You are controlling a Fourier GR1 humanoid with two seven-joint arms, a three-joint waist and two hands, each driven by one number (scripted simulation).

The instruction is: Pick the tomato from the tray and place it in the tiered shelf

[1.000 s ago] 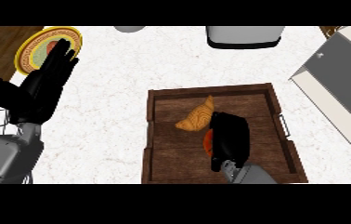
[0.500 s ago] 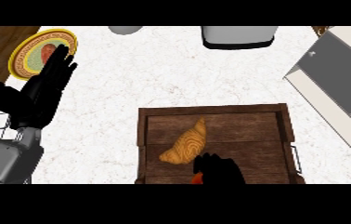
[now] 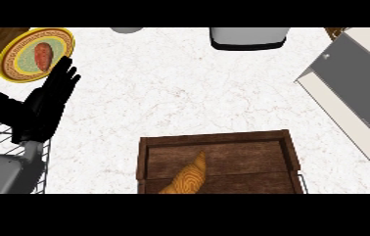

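One hand, my left hand (image 3: pixel 51 100), shows up and to the left of the wooden tray (image 3: pixel 217 138). Its black fingers are straight and wide, and it holds nothing. A yellow plate (image 3: pixel 66 35) sits just past its fingertips, farther from the tray. Inside the tray lies a croissant (image 3: pixel 189 177). The tray sits on the white tabletop (image 3: pixel 180 93). I cannot see the tomato, so I cannot tell where it is

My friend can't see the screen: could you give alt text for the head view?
A wooden tray at the lower edge holds a croissant. The robot's left hand rests open at the left, below a yellow plate.
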